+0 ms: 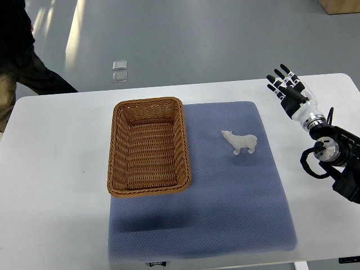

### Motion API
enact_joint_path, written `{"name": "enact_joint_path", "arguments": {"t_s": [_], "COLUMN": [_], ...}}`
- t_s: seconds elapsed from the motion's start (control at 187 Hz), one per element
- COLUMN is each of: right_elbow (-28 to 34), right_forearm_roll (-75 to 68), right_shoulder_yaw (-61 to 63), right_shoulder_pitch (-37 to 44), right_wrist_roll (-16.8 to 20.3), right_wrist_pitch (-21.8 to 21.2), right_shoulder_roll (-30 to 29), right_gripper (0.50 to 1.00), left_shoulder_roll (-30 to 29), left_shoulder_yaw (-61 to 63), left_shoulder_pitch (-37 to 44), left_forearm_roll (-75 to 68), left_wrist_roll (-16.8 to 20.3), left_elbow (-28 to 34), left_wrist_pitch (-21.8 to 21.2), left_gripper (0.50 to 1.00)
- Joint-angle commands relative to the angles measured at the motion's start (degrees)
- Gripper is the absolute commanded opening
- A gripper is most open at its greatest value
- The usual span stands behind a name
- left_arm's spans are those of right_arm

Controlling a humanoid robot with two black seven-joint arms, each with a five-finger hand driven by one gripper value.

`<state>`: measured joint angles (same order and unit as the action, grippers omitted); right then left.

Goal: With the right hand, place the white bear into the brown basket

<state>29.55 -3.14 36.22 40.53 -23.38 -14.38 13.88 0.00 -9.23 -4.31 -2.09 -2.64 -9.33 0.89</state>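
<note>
White bear (pixel 241 142) lying on its side on the blue mat (pixel 225 214), right of the brown basket (pixel 148 147) and well apart from the right hand (pixel 291 90); fingers (pixel 279 76) extended, slightly spread, clamped on nothing, hovering up and to the right over the white table (pixel 50 169). Head toward the basket, long axis running left-right
</note>
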Motion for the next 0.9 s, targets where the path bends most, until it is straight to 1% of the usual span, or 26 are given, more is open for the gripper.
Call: {"name": "enact_joint_path", "arguments": {"t_s": [0.0, 0.729, 0.895], "right_elbow": [-0.20, -0.28, -0.28], "right_forearm_roll": [0.07, 0.16, 0.24], "right_shoulder_yaw": [-0.01, -0.09, -0.09], "right_shoulder_pitch": [-0.28, 0.33, 0.25], "right_wrist_roll": [0.00, 0.18, -0.26], "right_wrist_pitch": [0.14, 0.23, 0.23], "right_shoulder_roll": [-0.25, 0.71, 0.80], "right_gripper": [0.924, 0.924, 0.924], "left_shoulder_roll": [0.00, 0.00, 0.00], "left_shoulder_yaw": [-0.09, -0.09, 0.00], "left_shoulder_pitch": [0.00, 0.00, 0.00], "left_forearm_roll": [0.07, 0.16, 0.16], "left_wrist_roll": [0.00, 0.00, 0.00], "left_elbow": [-0.25, 0.37, 0.37], "left_wrist_pitch": [0.34, 0.43, 0.43], "left_gripper": [1.000, 1.000, 1.000]}}
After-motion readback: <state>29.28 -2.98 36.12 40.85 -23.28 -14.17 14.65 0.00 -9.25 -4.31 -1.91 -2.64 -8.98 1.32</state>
